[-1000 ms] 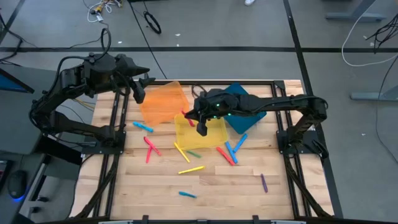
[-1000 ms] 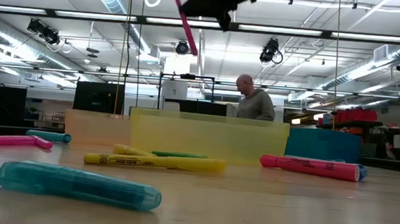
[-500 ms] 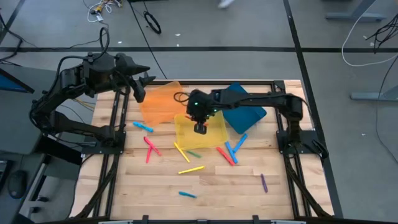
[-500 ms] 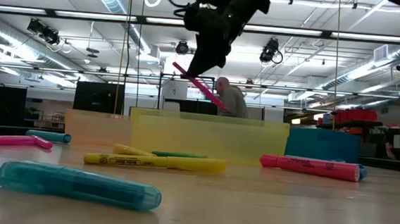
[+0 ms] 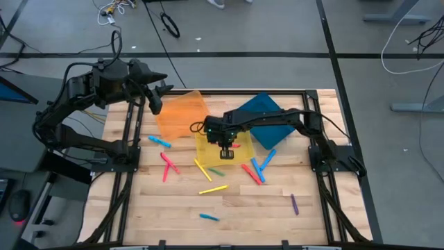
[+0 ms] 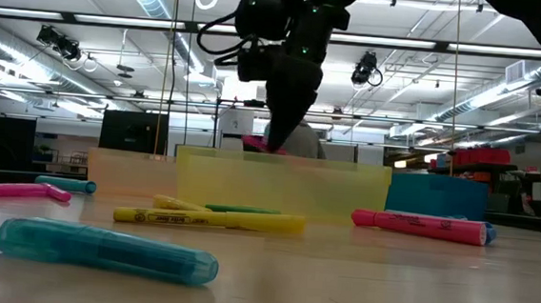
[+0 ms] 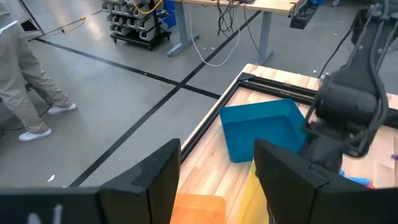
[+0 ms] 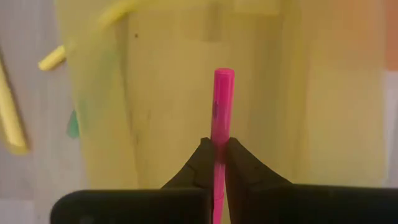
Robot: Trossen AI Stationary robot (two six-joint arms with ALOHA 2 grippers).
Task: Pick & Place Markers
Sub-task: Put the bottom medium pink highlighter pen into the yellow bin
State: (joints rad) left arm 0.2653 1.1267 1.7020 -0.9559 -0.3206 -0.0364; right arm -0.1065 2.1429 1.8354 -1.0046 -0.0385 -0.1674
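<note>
My right gripper (image 5: 227,148) hangs over the yellow bin (image 5: 208,154), shut on a pink marker (image 8: 222,102). In the low view the gripper (image 6: 273,140) is just above the bin's rim (image 6: 284,158). Loose markers lie on the wooden table near the bins: blue (image 5: 159,142), red (image 5: 167,164), yellow (image 5: 214,189), purple (image 5: 295,203) and others. My left gripper (image 5: 155,101) waits open above the table's far left corner, holding nothing. My right gripper pinches the pink marker's shaft (image 8: 218,142) between its two fingers, which lie across it. The marker sticks out on both sides of the fingertips (image 8: 202,149). The fingers come from above, pointing steeply down. The marker is clear of the table, its free end (image 6: 255,144) at the yellow bin's rim.
An orange bin (image 5: 182,114) stands left of the yellow one and a blue bin (image 5: 272,119) to its right, all at the table's far half. A person stands in the room behind the table. Black frame rails run along the table's edges.
My right gripper has sunk toward the yellow bin and tipped from a slant to pointing steeply down, still shut on the pink marker. The marker has come down from high above the bin to its rim.
</note>
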